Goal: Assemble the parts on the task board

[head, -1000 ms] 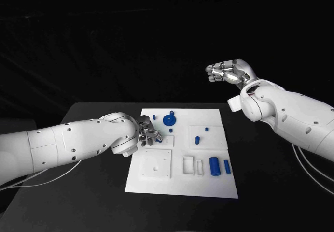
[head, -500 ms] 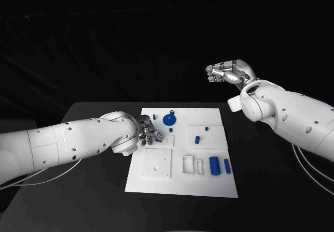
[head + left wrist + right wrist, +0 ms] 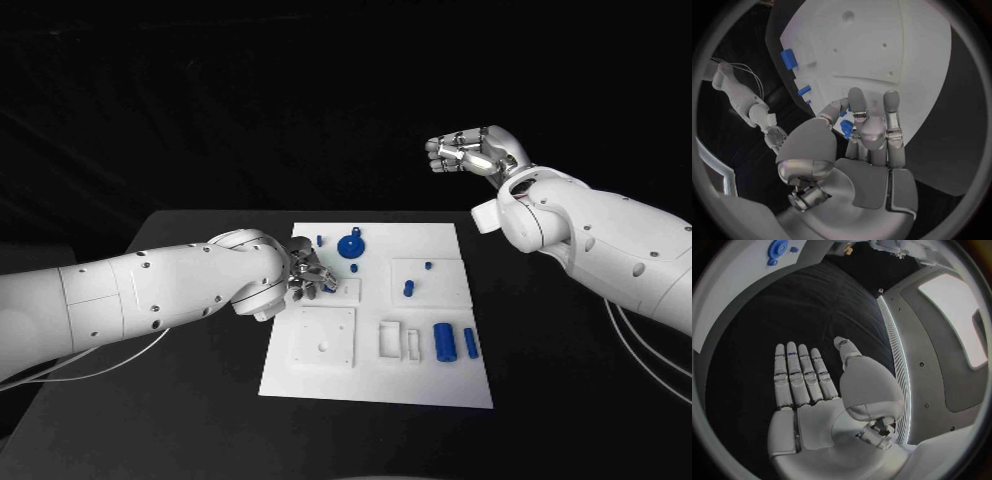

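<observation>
At the task board's left-centre, a small blue part is pinched in the left hand, just above the board. Seating it well likely requires upright alignment before pressing. Right hand: fingers extended, holding nothing, raised well clear.

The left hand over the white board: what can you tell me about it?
The left hand is silver metal, jointed, on a white arm. It sits low over the left part of the task board. In the left wrist view, its fingers curl toward the thumb, pinching a small blue part just above the board.
</observation>
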Robot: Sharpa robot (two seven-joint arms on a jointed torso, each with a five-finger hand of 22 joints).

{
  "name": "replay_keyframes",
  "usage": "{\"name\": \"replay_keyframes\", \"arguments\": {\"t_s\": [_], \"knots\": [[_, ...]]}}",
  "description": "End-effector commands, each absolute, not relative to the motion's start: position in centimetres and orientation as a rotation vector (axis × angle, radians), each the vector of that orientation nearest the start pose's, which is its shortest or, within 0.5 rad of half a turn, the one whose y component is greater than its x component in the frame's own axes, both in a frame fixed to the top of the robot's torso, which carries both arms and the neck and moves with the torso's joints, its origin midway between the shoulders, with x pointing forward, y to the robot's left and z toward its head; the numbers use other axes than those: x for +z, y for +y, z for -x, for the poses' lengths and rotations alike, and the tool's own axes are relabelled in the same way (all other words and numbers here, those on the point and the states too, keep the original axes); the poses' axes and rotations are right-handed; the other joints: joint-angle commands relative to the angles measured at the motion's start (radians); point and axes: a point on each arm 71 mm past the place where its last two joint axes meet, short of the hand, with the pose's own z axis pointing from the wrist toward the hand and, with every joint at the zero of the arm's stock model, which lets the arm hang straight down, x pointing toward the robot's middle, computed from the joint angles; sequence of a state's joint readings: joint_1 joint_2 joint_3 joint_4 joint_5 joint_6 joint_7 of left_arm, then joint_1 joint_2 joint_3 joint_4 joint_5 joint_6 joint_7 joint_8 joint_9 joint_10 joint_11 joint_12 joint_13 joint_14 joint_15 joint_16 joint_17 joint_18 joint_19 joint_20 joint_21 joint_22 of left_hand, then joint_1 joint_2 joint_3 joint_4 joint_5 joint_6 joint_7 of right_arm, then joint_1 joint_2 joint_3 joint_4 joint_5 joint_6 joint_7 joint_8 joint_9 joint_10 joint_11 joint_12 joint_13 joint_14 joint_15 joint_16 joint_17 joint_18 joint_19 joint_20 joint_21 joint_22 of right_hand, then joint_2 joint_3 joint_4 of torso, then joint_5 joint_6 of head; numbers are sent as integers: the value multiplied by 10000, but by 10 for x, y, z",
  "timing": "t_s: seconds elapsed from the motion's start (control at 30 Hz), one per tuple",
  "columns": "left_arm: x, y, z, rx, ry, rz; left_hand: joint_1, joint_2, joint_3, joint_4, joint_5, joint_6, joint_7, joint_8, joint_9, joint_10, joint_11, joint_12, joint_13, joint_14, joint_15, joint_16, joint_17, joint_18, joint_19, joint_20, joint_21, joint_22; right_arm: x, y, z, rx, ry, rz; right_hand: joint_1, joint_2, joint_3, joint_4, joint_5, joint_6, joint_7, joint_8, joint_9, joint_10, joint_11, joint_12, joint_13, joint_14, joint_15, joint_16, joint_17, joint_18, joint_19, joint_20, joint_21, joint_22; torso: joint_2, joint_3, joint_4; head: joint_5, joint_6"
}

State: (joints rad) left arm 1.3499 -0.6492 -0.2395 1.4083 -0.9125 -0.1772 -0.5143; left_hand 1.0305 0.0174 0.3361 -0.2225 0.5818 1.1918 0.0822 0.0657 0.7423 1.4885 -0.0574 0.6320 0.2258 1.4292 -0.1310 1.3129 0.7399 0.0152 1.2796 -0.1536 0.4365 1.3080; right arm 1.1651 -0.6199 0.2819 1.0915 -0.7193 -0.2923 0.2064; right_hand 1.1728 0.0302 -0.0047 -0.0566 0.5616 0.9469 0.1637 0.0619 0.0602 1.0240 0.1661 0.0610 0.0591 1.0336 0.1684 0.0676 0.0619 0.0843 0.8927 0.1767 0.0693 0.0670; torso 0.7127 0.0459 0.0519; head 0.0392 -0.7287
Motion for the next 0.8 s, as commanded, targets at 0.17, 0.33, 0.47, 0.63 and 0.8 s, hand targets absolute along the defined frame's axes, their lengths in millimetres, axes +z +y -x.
{"name": "replay_keyframes", "arguments": {"t_s": [0.17, 0.33, 0.47, 0.63, 0.8], "knots": [[-224, 166, -501, -4251, 22056, 3397, 41, 166, 124, -74, 138, 1962, -1297, 21, 1891, 272, -289, 85, -2, -2, -93, 67, 32, -46, 56, -3, -64, 60, -122, -229, -581, 11666, 13644, -6023, 77, -21, 5, -113, -54, -96, 2, -32, -15, -90, 9, -23, -13, -76, 14, -66, -16, 177, -93, 1, 35, -16, -2, 2, 4, -14, -29], [-225, 166, -502, -4215, 22264, 3451, 54, 172, 151, -123, 169, 1969, -1297, 23, 1906, 273, -291, 108, 5, 1, -91, 91, 63, -49, 62, -3, -85, 95, -123, -229, -581, 11647, 13672, -5989, 67, -10, 13, -165, -63, -113, 3, -33, -16, -93, 11, -22, -13, -85, 16, -66, -17, 180, -106, 5, 38, -16, -3, 1, -2, -22, -34], [-226, 166, -502, -4185, 22458, 3445, 44, 182, 168, -162, 208, 1971, -1297, 24, 1928, 272, -292, 125, 8, 7, -90, 122, 104, -51, 65, -4, -105, 122, -124, -229, -581, 11635, 13693, -5977, 67, -10, 13, -165, -63, -113, 3, -33, -16, -93, 11, -22, -13, -85, 16, -66, -17, 180, -106, 5, 38, -16, -2, 5, -18, -24, -42], [-227, 165, -502, -4172, 22690, 3456, 28, 190, 184, -207, 250, 1979, -1299, 27, 1961, 272, -295, 148, 11, 9, -87, 156, 155, -54, 68, -3, -125, 143, -125, -229, -581, 11626, 13724, -5981, 55, -5, 14, -196, -65, -117, 7, -33, -16, -98, 13, -23, -13, -91, 18, -66, -17, 180, -129, 8, 36, -17, 3, 11, -15, -34, -50], [-228, 167, -504, -4116, 22884, 3547, 11, 216, 205, -246, 271, 1977, -1296, 22, 1984, 271, -293, 161, 11, 7, -84, 179, 183, -59, 70, -3, -139, 156, -127, -229, -581, 11617, 13764, -5993, 39, 5, 14, -227, -68, -118, 6, -32, -16, -102, 14, -23, -13, -107, 22, -68, -17, 182, -141, 11, 36, -17, 8, 13, -3, -40, -63]]}}
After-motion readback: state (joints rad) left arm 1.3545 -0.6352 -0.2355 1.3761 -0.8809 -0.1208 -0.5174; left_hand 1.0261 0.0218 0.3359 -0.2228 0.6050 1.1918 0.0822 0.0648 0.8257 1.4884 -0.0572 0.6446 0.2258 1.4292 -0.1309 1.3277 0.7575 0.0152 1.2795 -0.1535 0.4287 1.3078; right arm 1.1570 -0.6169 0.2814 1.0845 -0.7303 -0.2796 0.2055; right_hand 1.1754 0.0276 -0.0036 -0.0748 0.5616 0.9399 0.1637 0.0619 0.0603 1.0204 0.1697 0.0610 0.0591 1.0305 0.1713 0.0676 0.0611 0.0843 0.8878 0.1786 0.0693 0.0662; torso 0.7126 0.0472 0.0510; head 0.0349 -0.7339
